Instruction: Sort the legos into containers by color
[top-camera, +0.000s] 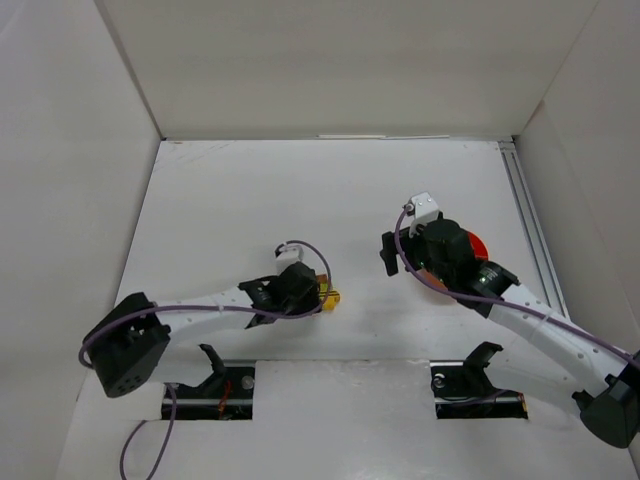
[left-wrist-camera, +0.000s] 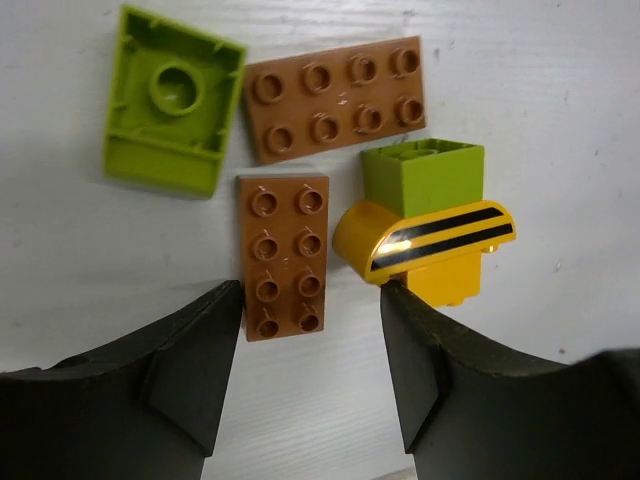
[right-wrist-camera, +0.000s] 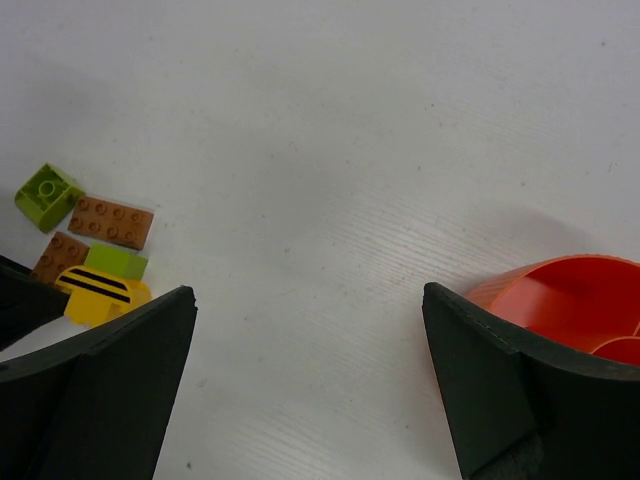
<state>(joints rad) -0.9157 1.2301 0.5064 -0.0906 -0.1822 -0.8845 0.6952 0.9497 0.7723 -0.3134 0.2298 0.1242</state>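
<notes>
while clustered, two brown plates, two lime bricks, one yellow brick

A white desk sits boxed in by plain white walls on the left, far and right sides. A metal rail runs along its right edge.

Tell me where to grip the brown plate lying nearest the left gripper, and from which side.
Pinch the brown plate across its two long edges, coming straight down. It lies flat, studs up, its narrow width between the fingers of the open left gripper. The yellow curved brick sits close beside one edge, probably leaving that finger little room.
</notes>
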